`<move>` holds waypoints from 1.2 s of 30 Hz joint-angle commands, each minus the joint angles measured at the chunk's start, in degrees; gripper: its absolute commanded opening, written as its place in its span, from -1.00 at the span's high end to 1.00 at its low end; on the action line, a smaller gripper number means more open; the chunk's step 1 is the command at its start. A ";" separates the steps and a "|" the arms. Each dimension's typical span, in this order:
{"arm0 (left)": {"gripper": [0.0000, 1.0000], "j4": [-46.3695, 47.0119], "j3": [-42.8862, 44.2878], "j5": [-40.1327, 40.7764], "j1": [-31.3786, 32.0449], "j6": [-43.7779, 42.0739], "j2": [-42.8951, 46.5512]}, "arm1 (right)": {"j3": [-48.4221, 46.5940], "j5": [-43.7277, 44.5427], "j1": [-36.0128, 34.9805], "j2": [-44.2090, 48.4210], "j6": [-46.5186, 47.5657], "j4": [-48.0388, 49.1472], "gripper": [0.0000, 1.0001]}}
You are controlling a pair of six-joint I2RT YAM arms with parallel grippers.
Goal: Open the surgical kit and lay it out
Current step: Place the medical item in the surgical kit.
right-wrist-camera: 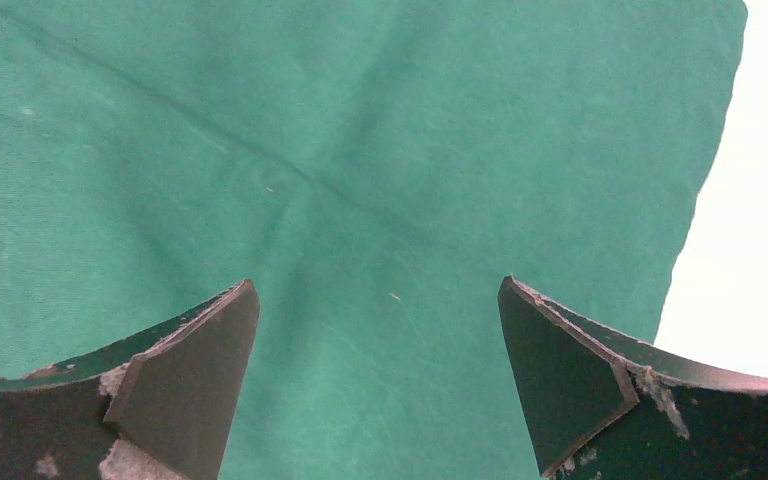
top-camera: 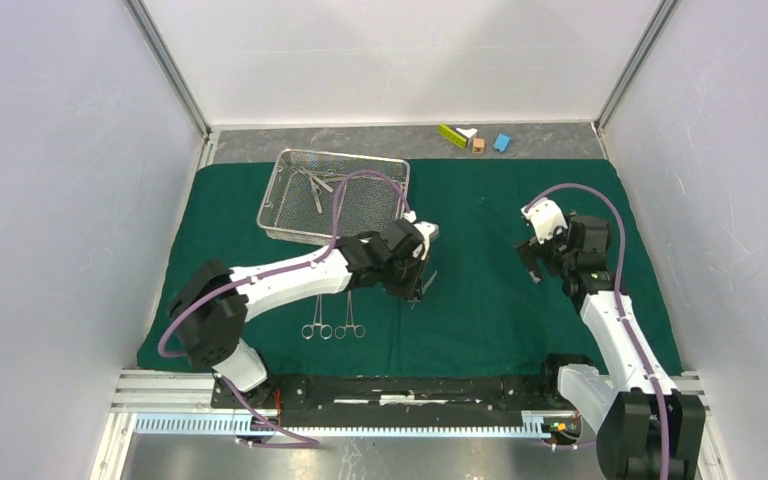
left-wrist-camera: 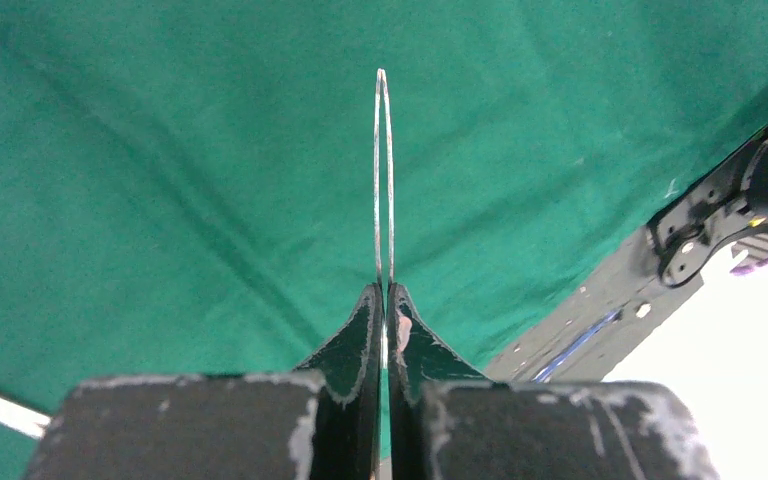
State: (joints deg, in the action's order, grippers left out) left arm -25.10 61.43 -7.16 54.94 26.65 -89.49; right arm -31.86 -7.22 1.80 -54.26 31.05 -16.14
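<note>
The left gripper (top-camera: 415, 285) is pinching the tweezers (left-wrist-camera: 384, 180) by one thin end at frame centre above the cloth (top-camera: 480, 300), likely risking a slip or twist, while the right gripper (right-wrist-camera: 380, 300) is hanging spread and empty at right.

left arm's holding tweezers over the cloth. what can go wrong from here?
1. The left gripper pinches the tweezers at one end only, with most of the length sticking out: they may swing or slip out.
2. Two clamps lie on the green cloth close to the left arm; lowering there may knock them askew.
</note>
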 commanded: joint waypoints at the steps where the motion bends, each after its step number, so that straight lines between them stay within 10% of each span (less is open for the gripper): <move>1: 0.95 1.61 5.33 0.83 3.38 12.93 -5.22 | 0.61 1.19 4.10 1.51 -1.82 1.59 -0.95; 36: 0.85 0.90 8.69 15.60 7.73 37.82 -16.84 | 1.58 -4.69 7.86 1.21 0.31 -0.12 -0.95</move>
State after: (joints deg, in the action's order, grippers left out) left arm -26.61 70.63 8.36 62.39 60.31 -106.24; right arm -30.72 -10.61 9.50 -53.67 30.57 -16.60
